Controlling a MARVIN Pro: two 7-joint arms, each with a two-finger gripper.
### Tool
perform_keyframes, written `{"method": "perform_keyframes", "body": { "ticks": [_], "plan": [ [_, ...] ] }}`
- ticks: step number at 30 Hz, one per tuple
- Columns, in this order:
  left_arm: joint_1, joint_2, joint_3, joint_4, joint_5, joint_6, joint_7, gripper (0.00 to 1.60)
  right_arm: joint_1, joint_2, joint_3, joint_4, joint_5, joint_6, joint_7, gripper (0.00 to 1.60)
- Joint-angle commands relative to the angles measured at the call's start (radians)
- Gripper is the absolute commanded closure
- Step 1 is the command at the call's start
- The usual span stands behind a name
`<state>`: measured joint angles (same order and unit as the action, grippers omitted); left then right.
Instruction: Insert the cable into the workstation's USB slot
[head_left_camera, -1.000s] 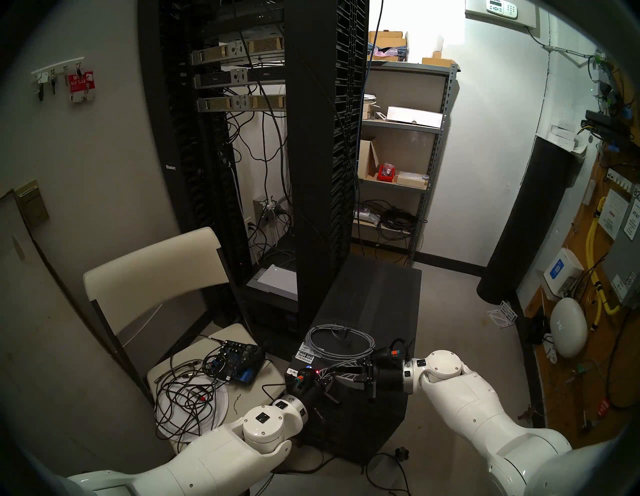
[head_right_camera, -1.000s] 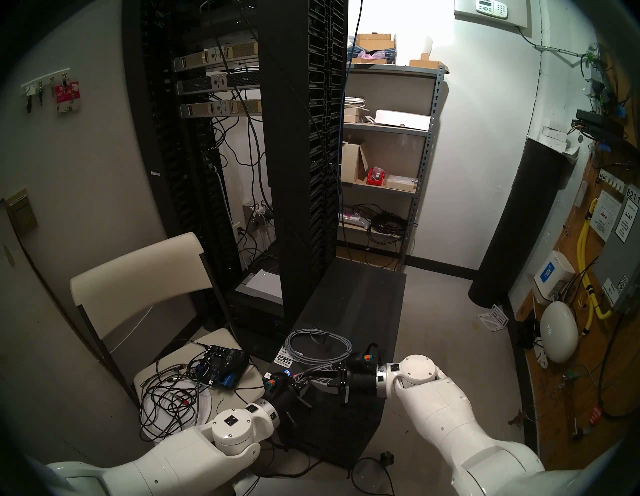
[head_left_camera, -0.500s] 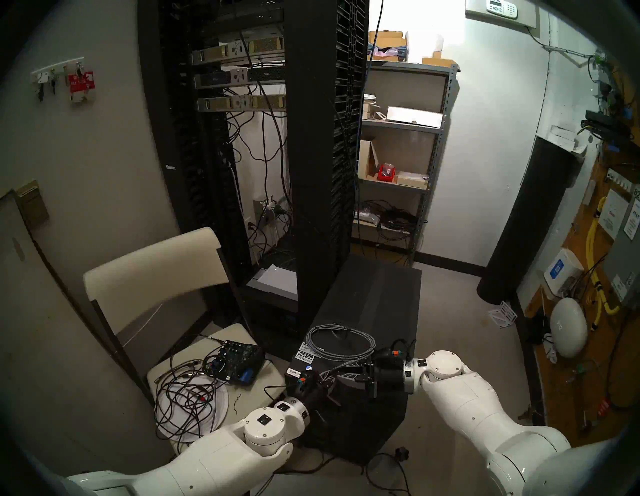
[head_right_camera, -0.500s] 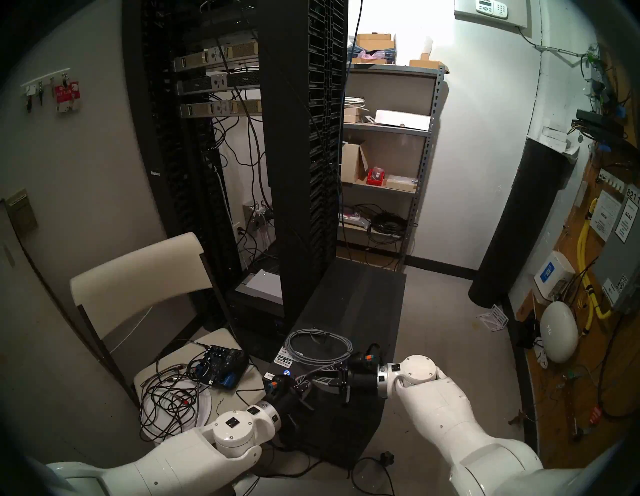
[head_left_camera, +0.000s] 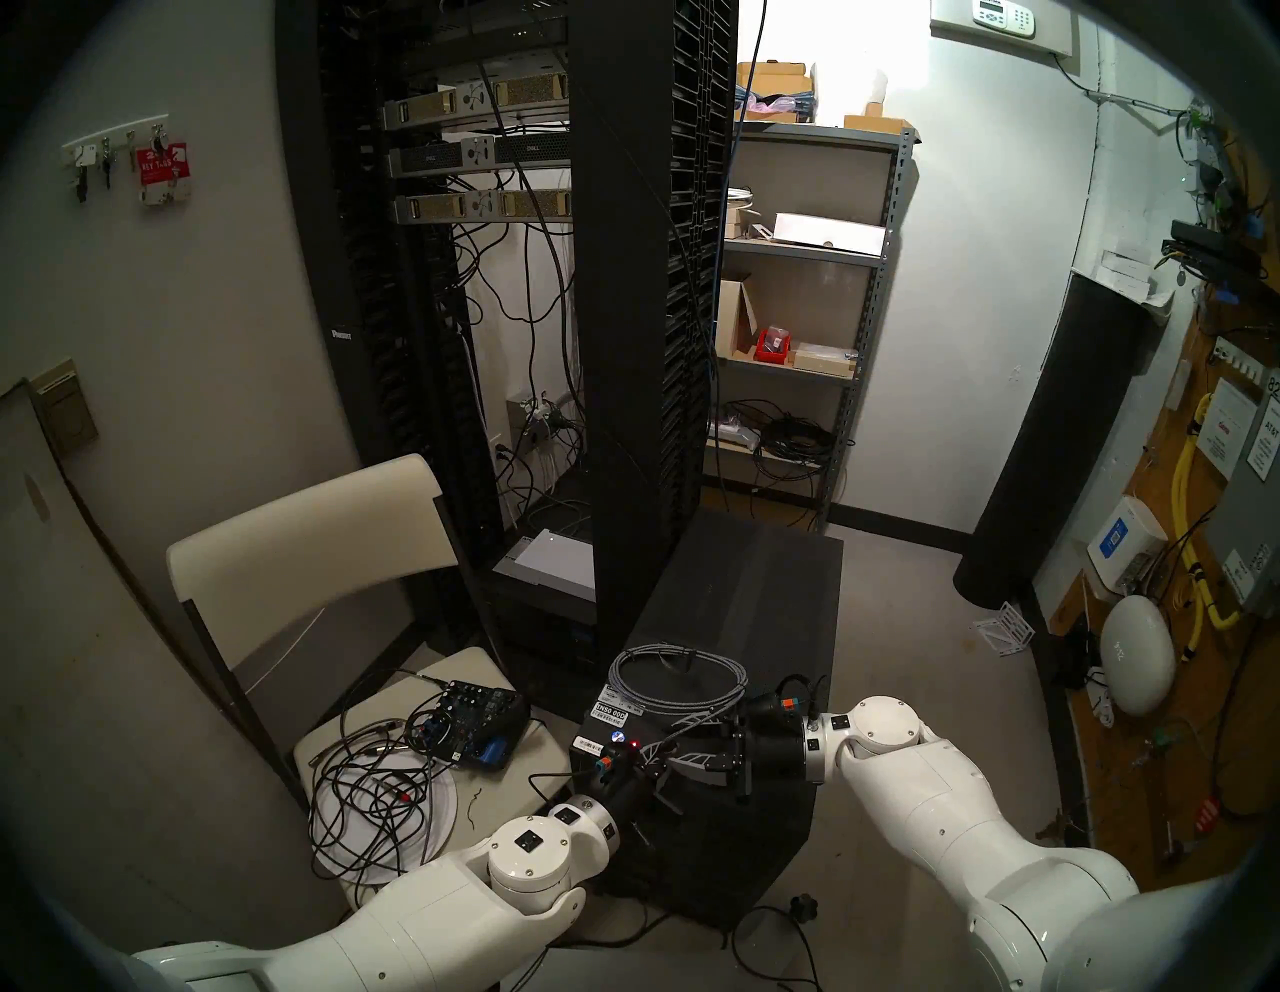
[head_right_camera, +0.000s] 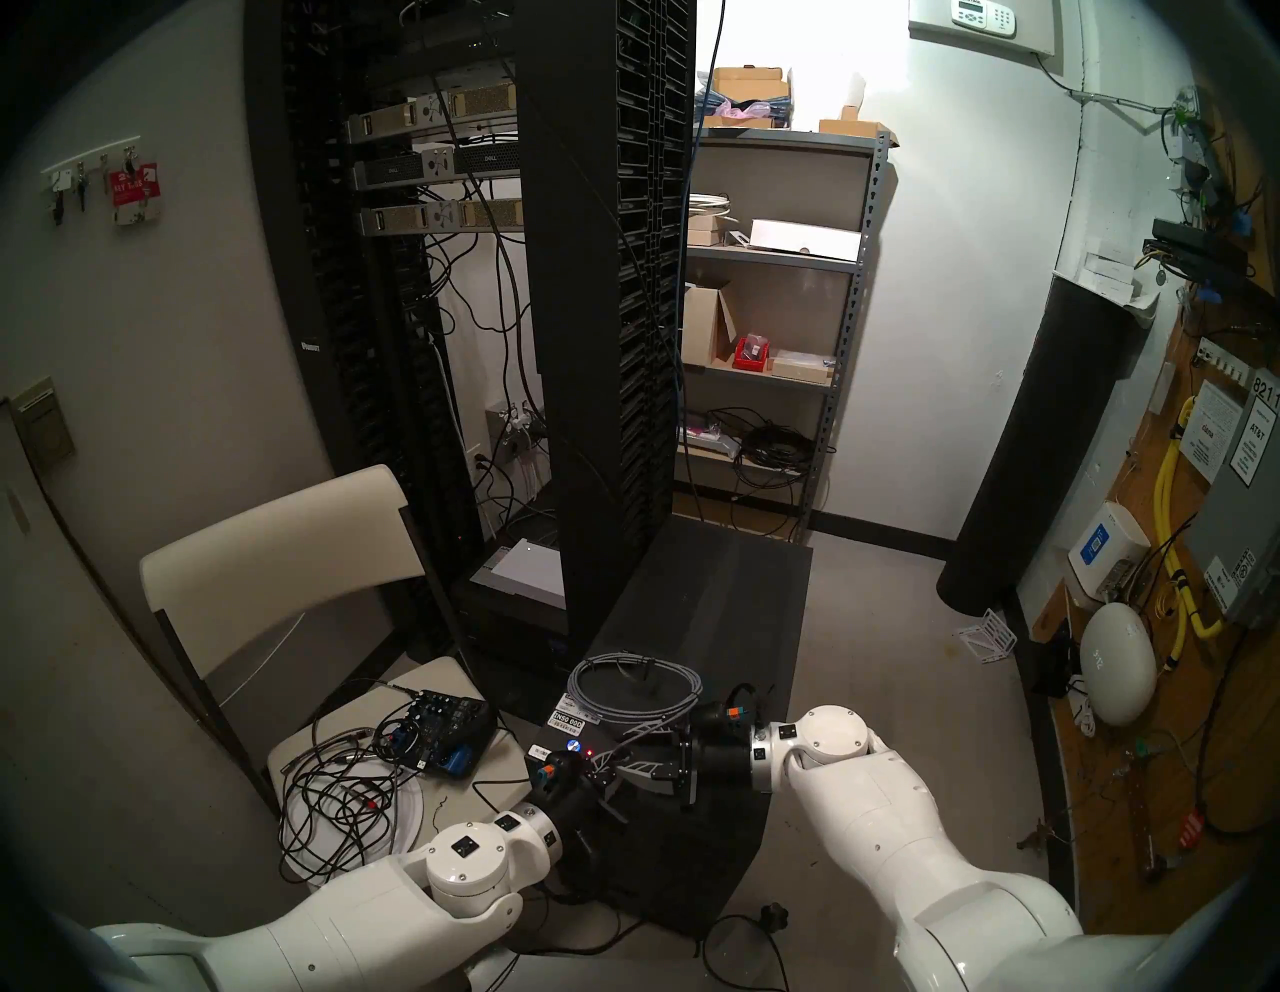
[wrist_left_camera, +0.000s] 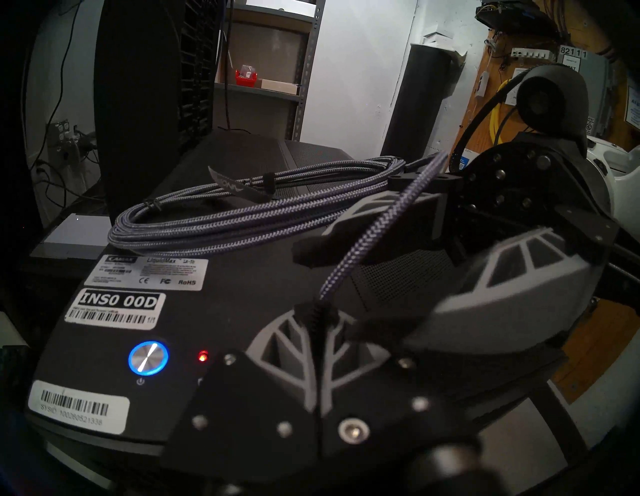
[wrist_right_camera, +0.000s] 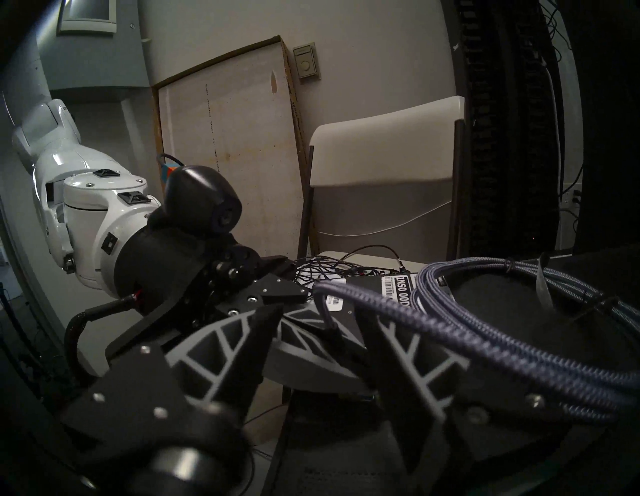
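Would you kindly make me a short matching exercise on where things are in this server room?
Things:
1. cable
2. audio box
3. red bin
4. left gripper

Places or states:
A. on the chair seat
B. on a shelf
C. coiled on the workstation
D. shut on the cable's end

Pairs: 1-C, 2-A, 3-B, 4-D

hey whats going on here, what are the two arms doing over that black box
The robot is working a grey braided cable that lies coiled on top of a black workstation. The left tool is shut on the cable's end, just past the lit power button. The right tool faces it from the other side with its jaws apart, the cord running between its fingers. No USB slot shows, and the plug is not in one yet.
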<state>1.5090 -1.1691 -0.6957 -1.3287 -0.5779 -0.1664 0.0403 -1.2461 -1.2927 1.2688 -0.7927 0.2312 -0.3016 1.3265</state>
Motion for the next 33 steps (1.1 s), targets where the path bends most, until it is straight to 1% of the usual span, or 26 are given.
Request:
{"method": "perform_keyframes", "body": {
  "ticks": [1, 2, 3, 9, 11, 14, 15, 16, 17, 23, 30, 31, 32, 33],
  "plan": [
    [-0.001, -0.007, 0.000, 0.008, -0.002, -0.002, -0.001, 1.60, 0.031, -0.017, -0.003, 0.006, 0.001, -0.001, 0.004, 0.86],
    [-0.001, -0.010, 0.000, 0.009, -0.002, -0.002, 0.000, 1.60, 0.035, -0.019, -0.004, 0.012, 0.000, 0.000, 0.006, 0.91],
    [-0.002, -0.011, 0.000, 0.010, -0.001, -0.003, 0.001, 1.60, 0.036, -0.020, -0.004, 0.015, 0.000, 0.000, 0.009, 0.92],
    [-0.002, -0.012, -0.001, 0.009, 0.000, -0.002, 0.004, 1.60, 0.043, -0.023, -0.008, 0.028, -0.006, 0.004, 0.011, 0.88],
    [-0.003, -0.013, -0.002, 0.008, 0.000, -0.001, 0.004, 1.60, 0.049, -0.026, -0.011, 0.045, -0.007, 0.002, 0.014, 0.88],
    [-0.003, -0.013, -0.002, 0.008, -0.001, -0.001, 0.005, 1.60, 0.049, -0.025, -0.014, 0.044, -0.012, 0.009, 0.009, 0.90],
    [-0.003, -0.013, -0.002, 0.008, -0.001, -0.001, 0.005, 1.60, 0.050, -0.026, -0.015, 0.048, -0.010, 0.006, 0.010, 0.98],
    [-0.003, -0.014, -0.002, 0.009, -0.001, -0.002, 0.004, 1.60, 0.051, -0.026, -0.015, 0.051, -0.009, 0.003, 0.011, 1.10],
    [-0.005, -0.014, -0.001, 0.011, 0.000, -0.004, 0.001, 1.60, 0.053, -0.027, -0.016, 0.055, -0.010, 0.000, 0.009, 1.60],
    [-0.007, -0.012, 0.001, 0.012, 0.002, -0.007, -0.006, 1.60, 0.056, -0.026, -0.018, 0.063, -0.010, -0.005, 0.006, 1.60],
    [-0.005, -0.008, 0.003, 0.004, 0.006, -0.004, -0.001, 1.60, 0.047, -0.014, -0.015, 0.044, -0.006, 0.003, 0.008, 1.60],
    [-0.005, -0.006, 0.003, 0.001, 0.005, -0.002, -0.004, 1.41, 0.047, -0.014, -0.016, 0.044, -0.006, 0.003, 0.010, 1.60],
    [-0.004, -0.004, 0.002, -0.003, 0.004, -0.002, -0.004, 1.36, 0.046, -0.012, -0.016, 0.042, -0.007, 0.005, 0.011, 1.60],
    [-0.003, -0.003, 0.002, -0.006, 0.003, -0.002, -0.004, 1.36, 0.046, -0.011, -0.017, 0.040, -0.007, 0.006, 0.014, 1.60]
  ]
}}
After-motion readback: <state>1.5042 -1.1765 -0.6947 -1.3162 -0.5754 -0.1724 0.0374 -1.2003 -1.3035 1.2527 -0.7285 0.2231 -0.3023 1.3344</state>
